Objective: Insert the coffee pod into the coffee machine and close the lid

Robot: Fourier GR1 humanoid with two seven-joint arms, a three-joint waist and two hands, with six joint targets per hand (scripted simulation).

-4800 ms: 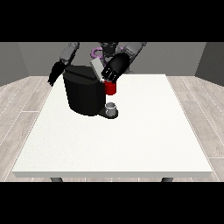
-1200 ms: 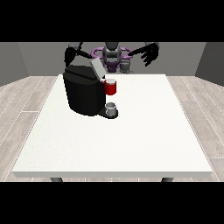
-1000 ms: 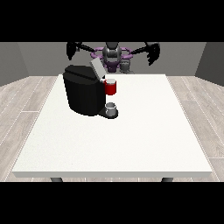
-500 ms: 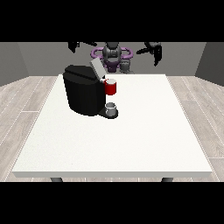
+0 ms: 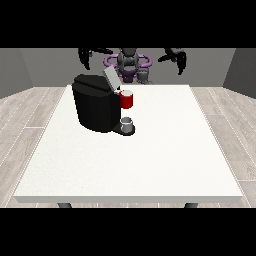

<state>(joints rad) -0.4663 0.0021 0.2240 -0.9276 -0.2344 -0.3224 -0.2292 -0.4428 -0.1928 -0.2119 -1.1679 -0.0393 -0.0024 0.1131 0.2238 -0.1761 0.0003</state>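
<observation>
Up at the far side of the table, the hand at the view's right (image 5: 177, 57) hangs high in the air, its dark fingers drooping downward in a loose curl with nothing between them. Across from it, the hand at the view's left (image 5: 86, 56) is raised to about the same height, fingers likewise hanging down and empty. Both are well apart from everything on the table, spread wide to either side of the robot's torso (image 5: 129, 64), which shows grey and purple behind the far edge.

Below and in front of the left-side hand stands the coffee machine (image 5: 95, 102), a black block set on the far left part of the white table (image 5: 150, 160). Its lid (image 5: 110, 79), a pale grey flap, is tilted up and back from the top of the machine, so it stands open. Just under the lid, at the machine's front right corner, sits a red thing at the machine (image 5: 127, 100). Beneath that, on the machine's dark base, rests a small grey thing (image 5: 128, 123); from where I stand I cannot tell whether it is the pod or a cup. Another small grey thing (image 5: 144, 76) shows just beyond the table's far edge, and that one is part of the robot's own body.

Wood-patterned floor (image 5: 25, 115) shows on both sides of the table.
</observation>
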